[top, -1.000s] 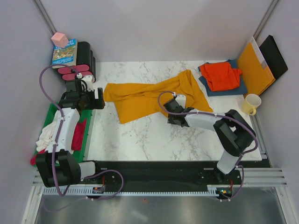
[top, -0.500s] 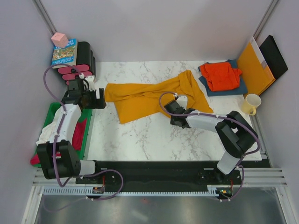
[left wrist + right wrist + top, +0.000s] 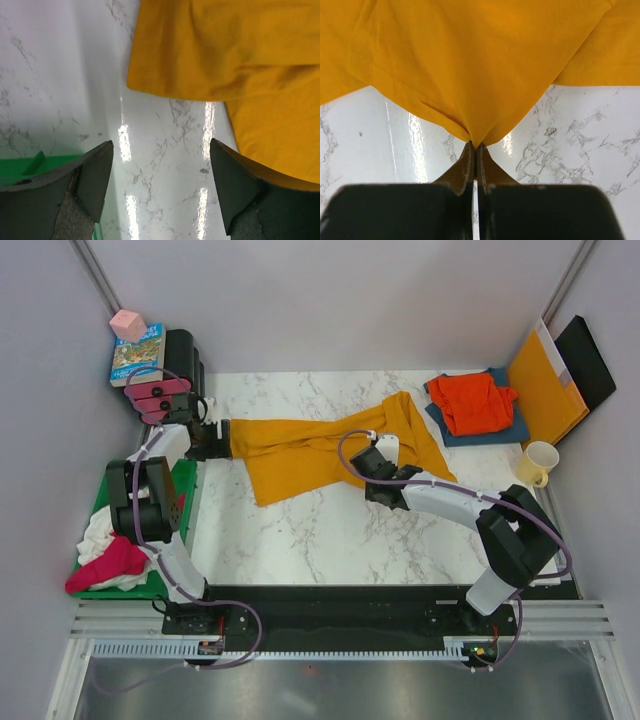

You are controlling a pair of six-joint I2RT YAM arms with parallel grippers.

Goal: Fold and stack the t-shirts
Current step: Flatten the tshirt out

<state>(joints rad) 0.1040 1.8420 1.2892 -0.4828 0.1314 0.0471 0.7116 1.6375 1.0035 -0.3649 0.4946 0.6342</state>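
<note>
A large mustard-yellow t-shirt (image 3: 300,455) lies spread and crumpled across the marble table. My right gripper (image 3: 360,462) is shut on its lower edge, the cloth (image 3: 480,75) bunched at the fingertips in the right wrist view. My left gripper (image 3: 222,438) is open at the shirt's left end, with a corner of the shirt (image 3: 210,50) just ahead of its fingers above bare table. A red-orange t-shirt (image 3: 473,402) lies folded on a dark blue t-shirt (image 3: 500,428) at the back right. Magenta (image 3: 108,562) and white (image 3: 98,532) t-shirts lie bunched on the green tray.
A green tray (image 3: 184,508) sits at the table's left edge. An orange-yellow paper folder (image 3: 545,388) and a black panel (image 3: 588,360) lean at the back right, beside a yellow mug (image 3: 538,462). A book (image 3: 138,352) with a pink block sits on a black rack at the back left.
My left arm has lowered its gripper at the shirt's left end, uncovering the magenta and white shirts. The right gripper has barely moved.
</note>
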